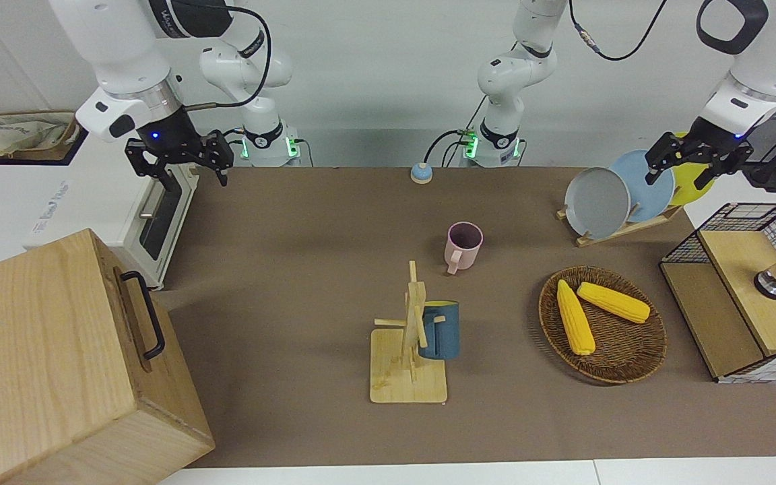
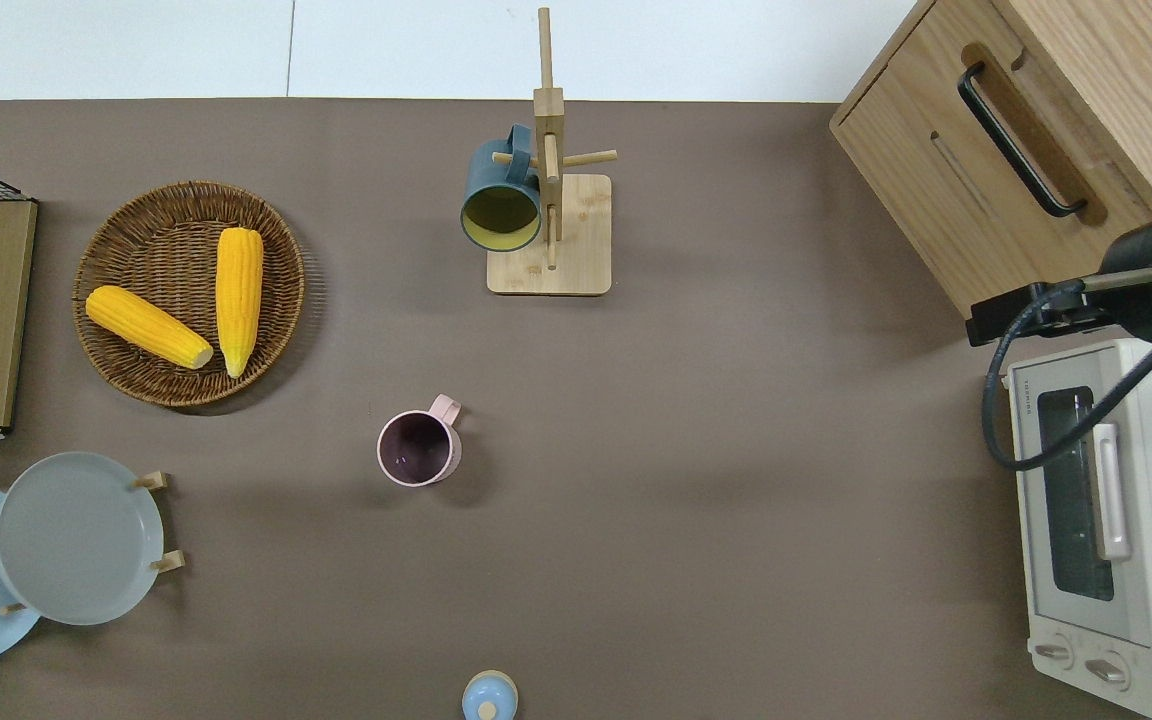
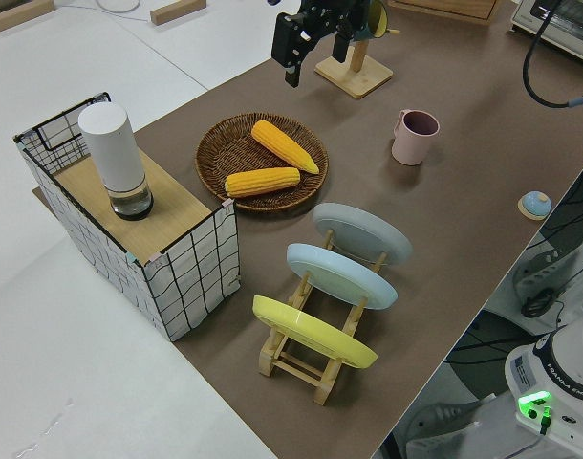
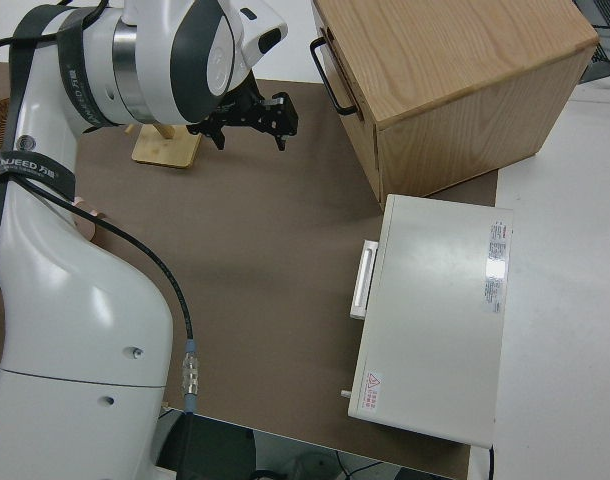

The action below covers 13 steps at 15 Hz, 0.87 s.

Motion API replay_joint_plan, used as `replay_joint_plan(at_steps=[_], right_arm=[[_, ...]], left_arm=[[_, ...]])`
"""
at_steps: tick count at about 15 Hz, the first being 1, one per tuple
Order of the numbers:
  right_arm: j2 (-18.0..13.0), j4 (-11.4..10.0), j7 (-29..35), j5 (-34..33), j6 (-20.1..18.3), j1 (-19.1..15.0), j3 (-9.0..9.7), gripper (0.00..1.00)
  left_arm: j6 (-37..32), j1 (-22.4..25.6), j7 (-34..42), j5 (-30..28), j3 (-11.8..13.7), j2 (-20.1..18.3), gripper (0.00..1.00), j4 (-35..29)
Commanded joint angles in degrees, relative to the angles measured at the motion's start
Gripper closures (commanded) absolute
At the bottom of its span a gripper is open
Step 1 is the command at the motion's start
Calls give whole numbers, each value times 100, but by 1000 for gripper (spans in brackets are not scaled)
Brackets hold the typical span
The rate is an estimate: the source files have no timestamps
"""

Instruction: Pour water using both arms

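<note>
A pink mug [image 1: 463,246] [image 2: 419,448] stands upright and empty in the middle of the brown mat. A dark blue mug [image 1: 439,330] [image 2: 502,196] hangs on a wooden mug rack [image 2: 549,235], farther from the robots. A white cylinder with a clear base [image 3: 115,158] stands on the wooden shelf of a wire crate [image 3: 191,268] at the left arm's end. My right gripper [image 1: 182,164] [image 4: 250,125] hangs open and empty in the air by the toaster oven's corner. My left gripper [image 1: 681,172] [image 3: 315,48] is raised, open and empty, and is out of the overhead view.
A wicker basket [image 2: 116,330] holds two corn cobs. A plate rack [image 3: 311,354] carries three plates. A white toaster oven [image 2: 1106,560] and a wooden cabinet [image 2: 946,150] stand at the right arm's end. A small blue knob [image 2: 489,696] lies nearest the robots.
</note>
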Motion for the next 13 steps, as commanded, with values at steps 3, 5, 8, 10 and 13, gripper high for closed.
replay_joint_plan(at_steps=[3, 5, 8, 10, 13], right_arm=[[-76, -62, -126, 46, -15, -44, 17, 9], [-76, -62, -126, 46, -15, -44, 17, 9], [-76, -62, -126, 46, -15, -44, 17, 9], [-76, -62, -126, 46, -15, -44, 17, 9], [-76, -61, -126, 46, -15, -44, 17, 9]], left_arm=[[-95, -2012, -265, 177, 1607, -59, 2, -56], [-121, -2496, -310, 125, 2012, -59, 2, -65], [-122, -2683, -301, 98, 2111, -59, 2, -65], [-218, -2657, -258, 98, 2084, -59, 2, -56], [-227, -2621, -301, 11, 2040, -68, 2, -39]])
